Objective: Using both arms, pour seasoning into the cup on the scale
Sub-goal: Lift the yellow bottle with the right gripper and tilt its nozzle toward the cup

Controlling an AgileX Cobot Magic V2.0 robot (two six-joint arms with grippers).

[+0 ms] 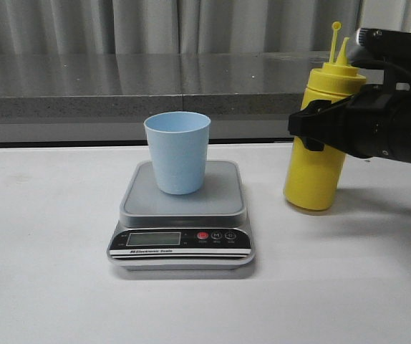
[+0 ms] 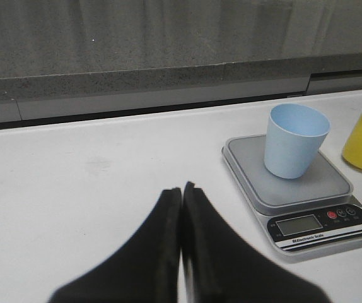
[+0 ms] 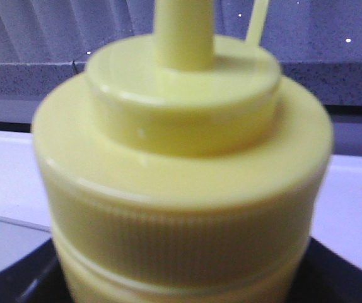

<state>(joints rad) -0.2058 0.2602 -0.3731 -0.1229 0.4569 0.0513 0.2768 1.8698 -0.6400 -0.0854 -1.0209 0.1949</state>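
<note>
At right of frame, the soft, squeezable bottle [image 1: 317, 150] is clamped mid-body by the right gripper [image 1: 318, 129]; left gripper [image 2: 181, 208] is closed, empty.

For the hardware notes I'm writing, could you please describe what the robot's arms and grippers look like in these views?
The right gripper is bulky, angular and matte black, on a black arm with a rounded wrist housing and a black cable looping behind it. The left gripper shows only two flat, tapering black fingers with smooth matte faces. No markings are visible on either.

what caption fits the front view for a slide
Right pincer around the yellow bottle, beside the blue cup on the scale.
</note>
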